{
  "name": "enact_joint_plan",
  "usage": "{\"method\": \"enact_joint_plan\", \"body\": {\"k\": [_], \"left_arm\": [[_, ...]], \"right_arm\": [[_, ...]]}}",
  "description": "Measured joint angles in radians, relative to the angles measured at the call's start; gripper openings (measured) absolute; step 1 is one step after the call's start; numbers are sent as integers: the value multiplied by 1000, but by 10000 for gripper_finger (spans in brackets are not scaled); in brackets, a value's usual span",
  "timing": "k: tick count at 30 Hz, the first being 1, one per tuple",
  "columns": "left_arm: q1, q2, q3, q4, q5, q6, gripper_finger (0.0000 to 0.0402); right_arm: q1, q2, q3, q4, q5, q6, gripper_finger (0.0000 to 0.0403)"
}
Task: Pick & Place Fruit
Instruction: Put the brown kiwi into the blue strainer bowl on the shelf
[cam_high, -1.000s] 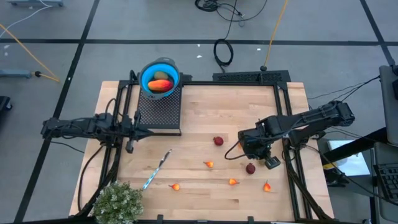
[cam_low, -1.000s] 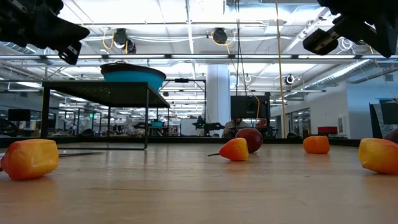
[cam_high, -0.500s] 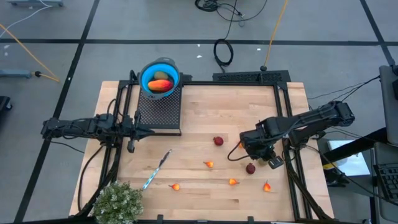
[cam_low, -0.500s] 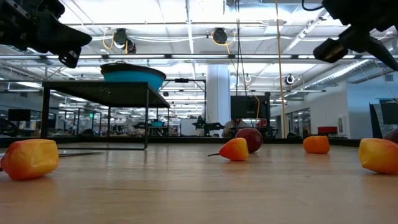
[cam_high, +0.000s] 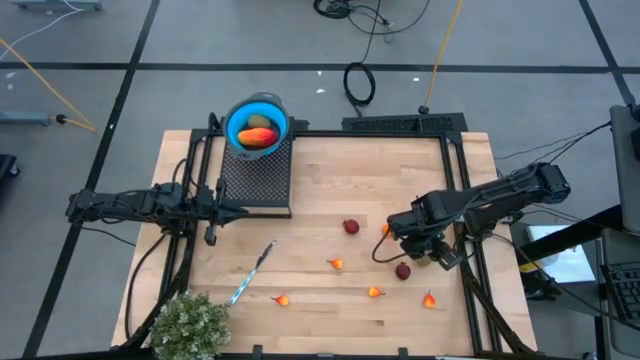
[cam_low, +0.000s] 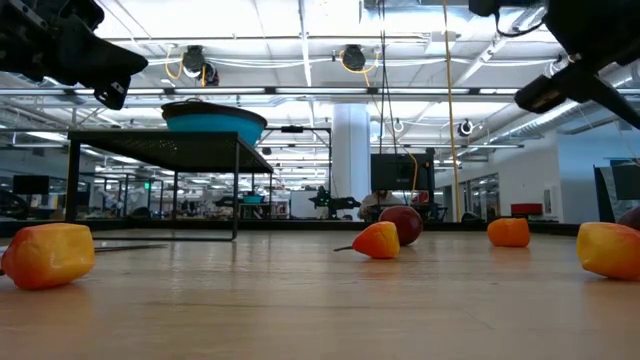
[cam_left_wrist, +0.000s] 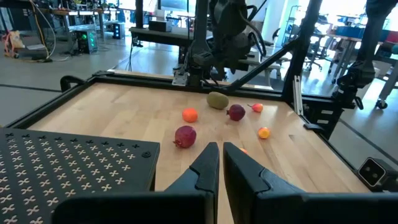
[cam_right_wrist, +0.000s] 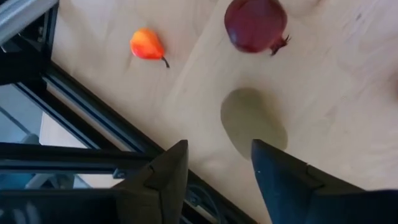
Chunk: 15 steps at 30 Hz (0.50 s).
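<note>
My right gripper (cam_high: 441, 257) hangs open, fingers pointing down, over an olive-brown oval fruit (cam_right_wrist: 254, 121) that lies on the wood beside a dark red ball (cam_right_wrist: 255, 25) and an orange-red bit (cam_right_wrist: 147, 45). It touches none of them. A second dark red ball (cam_high: 351, 227) and tiny orange bits (cam_high: 336, 264) (cam_high: 375, 292) (cam_high: 284, 299) lie scattered on the table. A long red-orange piece (cam_high: 258, 138) lies in the blue bowl (cam_high: 234, 113) on the black stand (cam_high: 257, 178). My left gripper (cam_high: 238, 211) waits shut beside that stand.
A blue-handled knife (cam_high: 253, 270) lies left of the fruit. A bushy green plant (cam_high: 188, 325) fills the near left corner. Black frame rails (cam_high: 468, 270) run along the table's right side, close behind my right gripper. Bare wood lies at the table's middle (cam_high: 350, 180).
My right gripper has sunk a little and shifted slightly toward the table's right edge, and its fingers have spread apart. The fruit on the table has stayed where it was.
</note>
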Motion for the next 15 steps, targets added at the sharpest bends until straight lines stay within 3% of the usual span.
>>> {"method": "enact_joint_plan", "body": {"k": [5,12,15], "left_arm": [[0,0,0,0,0,0,21],[0,0,0,-1,0,0,21],[0,0,0,-1,0,-16,21]], "right_arm": [[0,0,-45,0,10,-37,201],[-1,0,-72,19,186,-129,229],[-1,0,-87,39,182,-131,236]]}}
